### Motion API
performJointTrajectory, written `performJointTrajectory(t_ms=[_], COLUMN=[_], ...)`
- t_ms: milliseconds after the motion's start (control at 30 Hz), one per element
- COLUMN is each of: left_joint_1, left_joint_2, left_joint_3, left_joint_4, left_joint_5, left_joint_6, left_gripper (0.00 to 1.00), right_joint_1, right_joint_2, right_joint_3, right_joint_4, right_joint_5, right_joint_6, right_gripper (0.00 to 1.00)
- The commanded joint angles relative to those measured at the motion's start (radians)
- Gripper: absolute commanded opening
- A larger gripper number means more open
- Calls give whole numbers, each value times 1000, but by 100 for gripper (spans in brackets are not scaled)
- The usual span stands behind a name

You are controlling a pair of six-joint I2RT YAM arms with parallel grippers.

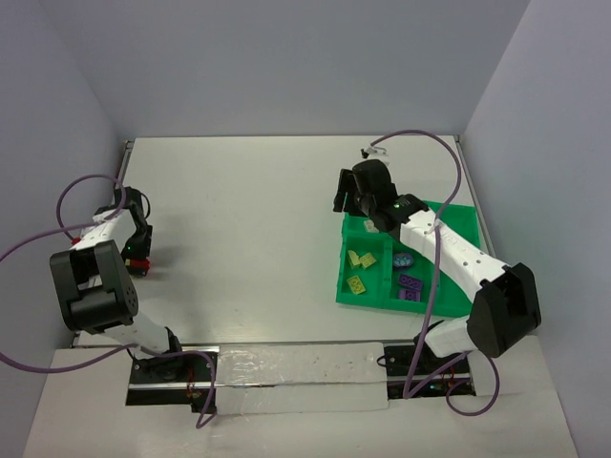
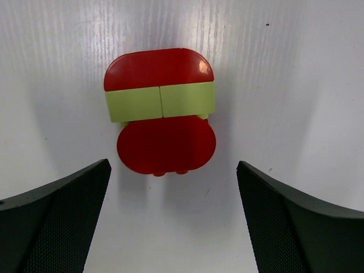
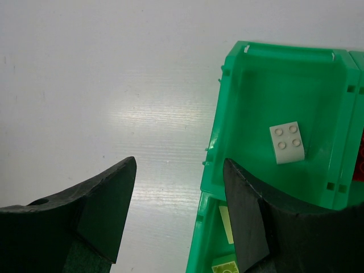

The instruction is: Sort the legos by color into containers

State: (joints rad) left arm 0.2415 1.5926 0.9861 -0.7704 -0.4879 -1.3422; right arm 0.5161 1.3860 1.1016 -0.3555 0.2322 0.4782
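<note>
The left gripper (image 2: 173,227) gapes wide and empty. Its dark fingers (image 2: 57,222) fill the lower corners of the wrist view, and just above the gap, at centre, a stack of red and yellow-green legos (image 2: 161,111) lies on the white table (image 2: 296,68), touching neither. The right gripper (image 3: 179,216) is also wide and empty, one finger over table at lower left, the other over the left wall of the green tray (image 3: 256,79) — a pale four-stud brick (image 3: 286,143) lies in the compartment at upper right.

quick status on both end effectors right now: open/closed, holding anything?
Left end effector: open, holding nothing, red and yellow-green plastic brick stack ahead of it.
Right end effector: open, holding nothing, at the edge of the bright green plastic tray.
</note>
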Motion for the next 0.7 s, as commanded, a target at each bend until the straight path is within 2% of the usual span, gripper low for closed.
performJointTrajectory(t_ms=[0, 133, 267, 467, 567, 667], left_joint_1=[27, 38, 38, 38, 26, -1], left_joint_2=[49, 80, 110, 135, 97, 60], left_joint_3=[-20, -20, -9, 29, 9, 3], left_joint_4=[80, 86, 77, 32, 46, 45], left_joint_5=[26, 49, 55, 54, 56, 47], left_joint_6=[8, 6, -5, 10, 44, 76], left_gripper=[99, 99, 94, 75, 56, 45], right_joint_1=[16, 16, 16, 16, 16, 16], right_joint_2=[11, 6, 10, 20, 33, 48], right_joint_3=[66, 62, 60, 87, 94, 97], right_joint_4=[-20, -21, -24, -39, -30, -19], right_joint_5=[35, 40, 36, 55, 49, 35], right_joint_6=[-9, -13, -15, -30, -28, -20], right_gripper=[70, 70, 70, 70, 70, 70])
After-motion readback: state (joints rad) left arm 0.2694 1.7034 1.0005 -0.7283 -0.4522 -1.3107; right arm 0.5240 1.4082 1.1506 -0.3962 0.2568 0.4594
